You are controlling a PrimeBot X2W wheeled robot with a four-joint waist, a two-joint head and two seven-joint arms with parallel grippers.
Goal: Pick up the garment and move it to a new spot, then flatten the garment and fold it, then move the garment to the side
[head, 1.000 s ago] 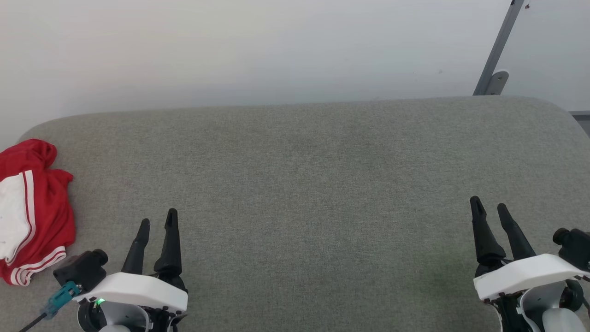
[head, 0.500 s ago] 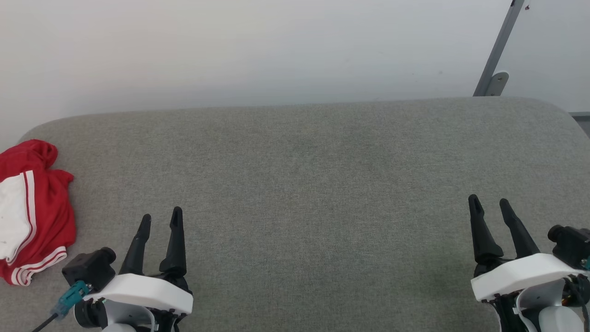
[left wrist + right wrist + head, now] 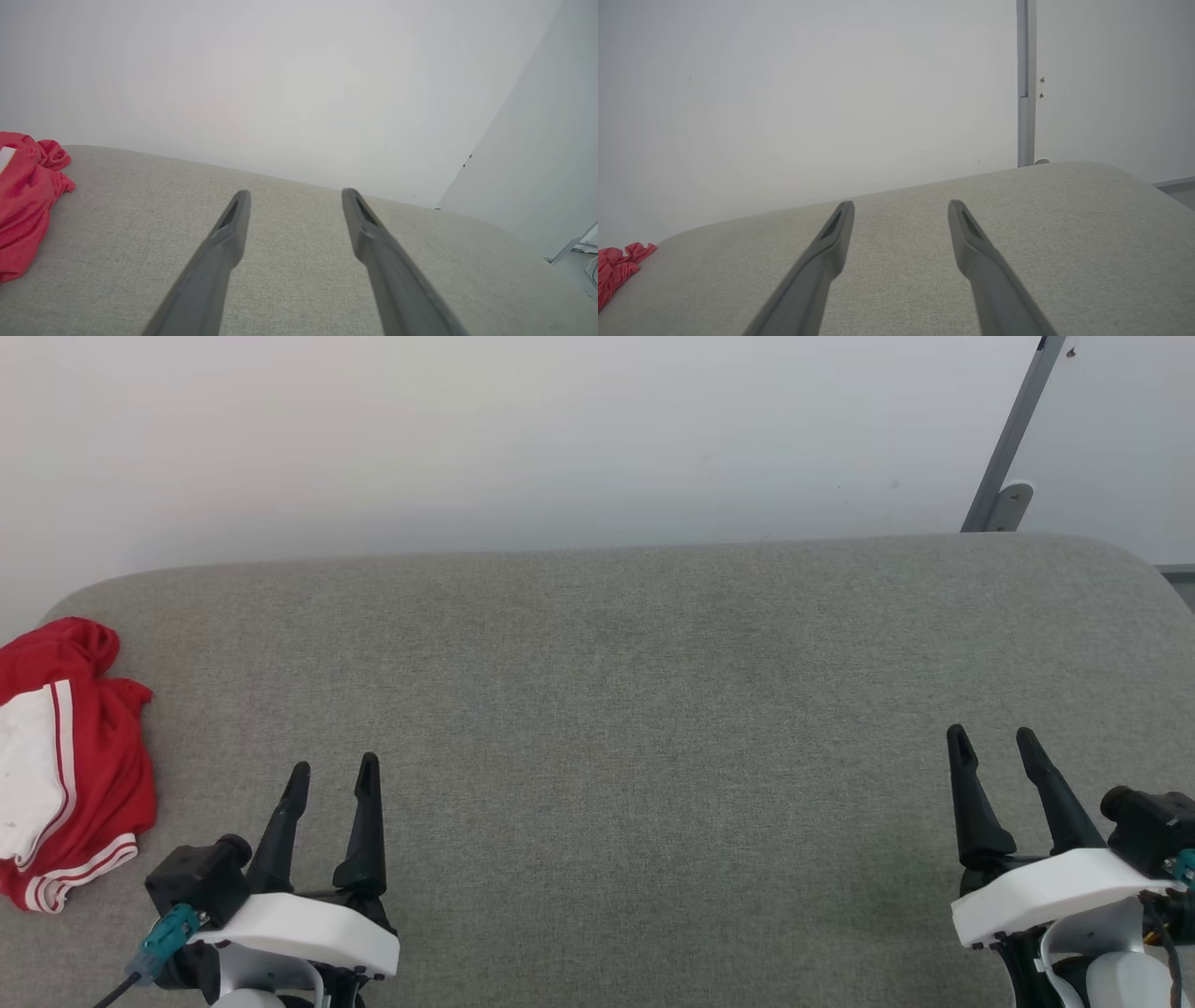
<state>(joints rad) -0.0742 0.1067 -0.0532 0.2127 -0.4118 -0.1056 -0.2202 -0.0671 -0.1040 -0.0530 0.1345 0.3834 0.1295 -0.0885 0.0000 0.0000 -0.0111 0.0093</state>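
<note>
Pale, bare wall point(image 3: 467, 429) takes up the whole background, and below it lies a broad grey woven-fabric surface point(image 3: 635, 709) with rounded far corners, spreading from side to side under both my arms. At the far left edge of that surface sits the garment point(image 3: 103, 747), a crumpled heap of red cloth cut off by the left border of my head view. Its long axis runs from the wall side toward me, roughly in line with my fingers. A twisted red bunch forms the end nearer the wall, and a white edge banded with red stripes forms the end nearer me. A white panel with red piping shows along its left side, but I cannot tell where the collar is in the folds. The heap lies to the left of my left gripper point(image 3: 334, 763) and apart from it, with bare fabric between us. That claw hovers low at the near left, its two dark fingers spread apart with nothing between them. My right gripper point(image 3: 991, 732) is well apart from it at the near right, and its fingers are likewise parted around only grey weave. Behind the surface's far right corner a slim grey metal post point(image 3: 1013, 439) leans up the wall from a small bracket point(image 3: 1010, 504). A teal connector point(image 3: 163, 933) hangs at my left wrist.
</note>
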